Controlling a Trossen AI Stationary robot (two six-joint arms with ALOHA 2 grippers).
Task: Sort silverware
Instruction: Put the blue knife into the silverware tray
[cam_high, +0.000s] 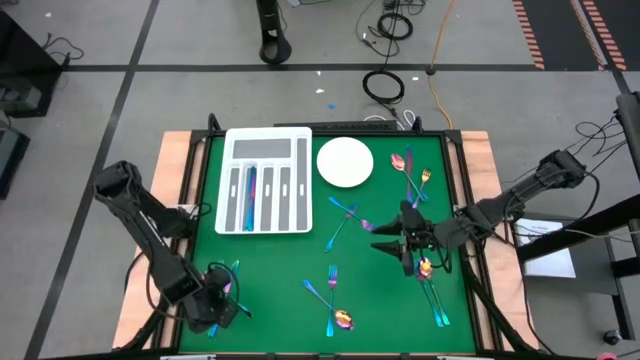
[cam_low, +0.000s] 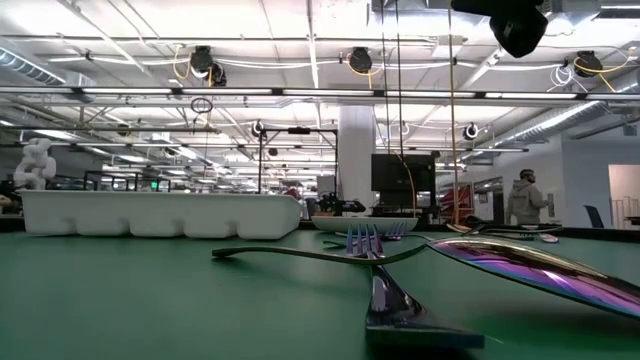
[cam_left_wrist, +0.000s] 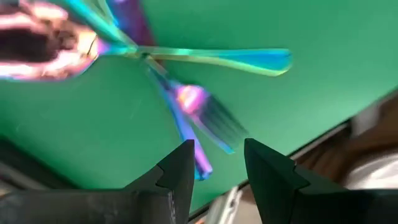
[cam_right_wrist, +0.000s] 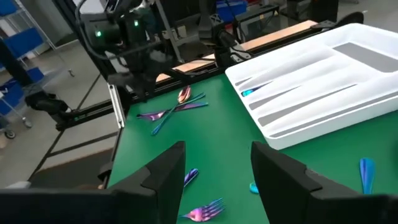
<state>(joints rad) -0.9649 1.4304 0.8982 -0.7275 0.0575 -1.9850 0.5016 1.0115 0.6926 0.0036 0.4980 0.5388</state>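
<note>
Left gripper (cam_high: 215, 318) open over crossed silverware (cam_high: 225, 283), lower left; right gripper (cam_high: 385, 243) open, centre-right. Tray (cam_high: 266, 181) piece lengthwise.

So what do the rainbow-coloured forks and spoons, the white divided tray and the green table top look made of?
Rainbow-coloured forks and spoons: likely thin metal with an iridescent coating; mirror-like blue, purple and gold sheen.
White divided tray: probably moulded plastic; matte, with rounded edges and grey slot floors.
Green table top: looks like a matte mat or felt; no glare, though texture is unclear.

Iridescent silverware (cam_high: 338, 222) lies scattered flat on the green mat around the white tray (cam_high: 265, 142); one piece lies in a slot of the tray.
</note>
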